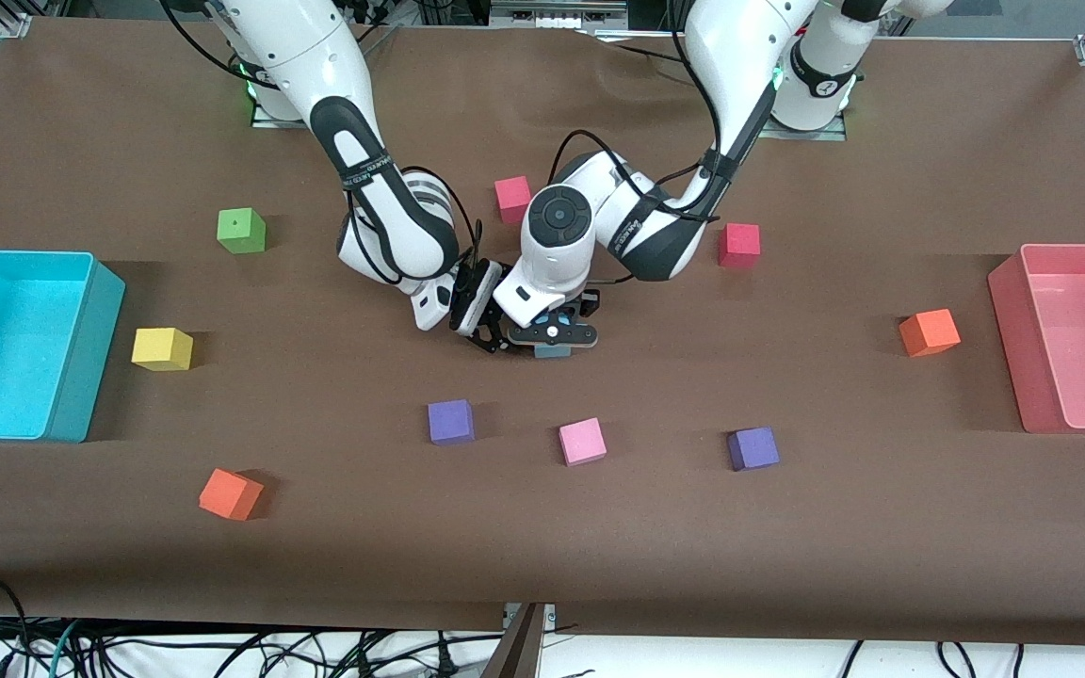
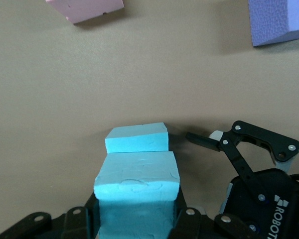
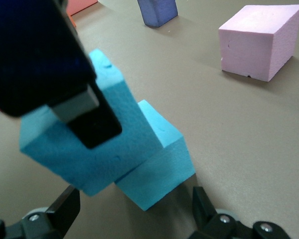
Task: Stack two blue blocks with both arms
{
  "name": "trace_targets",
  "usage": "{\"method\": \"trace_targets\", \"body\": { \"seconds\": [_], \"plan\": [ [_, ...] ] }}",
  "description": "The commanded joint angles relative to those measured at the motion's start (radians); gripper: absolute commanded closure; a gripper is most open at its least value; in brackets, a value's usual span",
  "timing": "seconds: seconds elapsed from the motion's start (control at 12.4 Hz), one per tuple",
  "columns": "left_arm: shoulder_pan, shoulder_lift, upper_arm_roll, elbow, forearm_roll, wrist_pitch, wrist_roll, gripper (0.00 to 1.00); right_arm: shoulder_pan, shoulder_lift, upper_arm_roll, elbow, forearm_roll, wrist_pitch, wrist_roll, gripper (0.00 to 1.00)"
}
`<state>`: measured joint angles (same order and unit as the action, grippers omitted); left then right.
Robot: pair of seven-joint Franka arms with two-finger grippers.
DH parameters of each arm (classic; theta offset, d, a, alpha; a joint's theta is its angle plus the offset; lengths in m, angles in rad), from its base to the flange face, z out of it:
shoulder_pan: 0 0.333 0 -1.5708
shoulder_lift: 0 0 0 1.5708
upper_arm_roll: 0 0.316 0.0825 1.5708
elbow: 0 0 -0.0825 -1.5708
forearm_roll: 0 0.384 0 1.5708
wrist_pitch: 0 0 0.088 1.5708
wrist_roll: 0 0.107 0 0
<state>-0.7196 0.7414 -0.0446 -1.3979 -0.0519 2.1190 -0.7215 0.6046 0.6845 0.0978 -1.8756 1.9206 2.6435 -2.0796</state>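
Observation:
My left gripper [image 1: 557, 331] is shut on a sky-blue block [image 2: 137, 184] and holds it just above the table's middle. The second blue block [image 2: 137, 138] sits on the table under it, offset so the two only partly overlap. In the front view only a sliver of blue [image 1: 552, 351] shows under the left hand. My right gripper [image 1: 493, 337] is open and empty, low beside the pair on the right arm's side. In the right wrist view its fingers [image 3: 65, 209] flank the lower block [image 3: 162, 164], and the held block [image 3: 70, 144] hangs tilted above.
Purple cubes [image 1: 451, 421] [image 1: 753, 448] and a pink cube [image 1: 582, 441] lie nearer the front camera. Red cubes [image 1: 512, 198] [image 1: 739, 244] lie farther from it. A cyan bin [image 1: 81, 358] stands at the right arm's end and a pink bin [image 1: 1009, 339] at the left arm's end.

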Motion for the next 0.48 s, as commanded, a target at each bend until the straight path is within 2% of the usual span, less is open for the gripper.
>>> {"method": "trace_targets", "body": {
  "seconds": [0.0,0.08,0.16,0.24,0.4],
  "plan": [
    [-0.02,0.033,0.02,0.045,-0.016,-0.019,-0.012,1.0,0.012,0.003,-0.009,0.012,0.028,0.003,-0.023,0.0],
    [-0.02,0.033,0.02,0.045,-0.016,-0.016,-0.01,1.0,0.012,0.0,-0.009,0.009,0.028,0.003,-0.023,0.0],
    [-0.021,0.033,0.022,0.045,-0.014,-0.014,-0.012,0.65,0.012,0.0,-0.009,0.007,0.028,0.003,-0.023,0.0],
    [-0.021,0.033,0.022,0.045,-0.014,-0.013,-0.016,0.01,0.012,-0.002,-0.009,0.006,0.028,0.003,-0.023,0.0],
    [-0.021,0.033,0.022,0.049,-0.014,0.012,-0.021,0.0,0.011,-0.014,-0.009,-0.002,0.029,0.003,-0.017,0.0]
  ]
}}
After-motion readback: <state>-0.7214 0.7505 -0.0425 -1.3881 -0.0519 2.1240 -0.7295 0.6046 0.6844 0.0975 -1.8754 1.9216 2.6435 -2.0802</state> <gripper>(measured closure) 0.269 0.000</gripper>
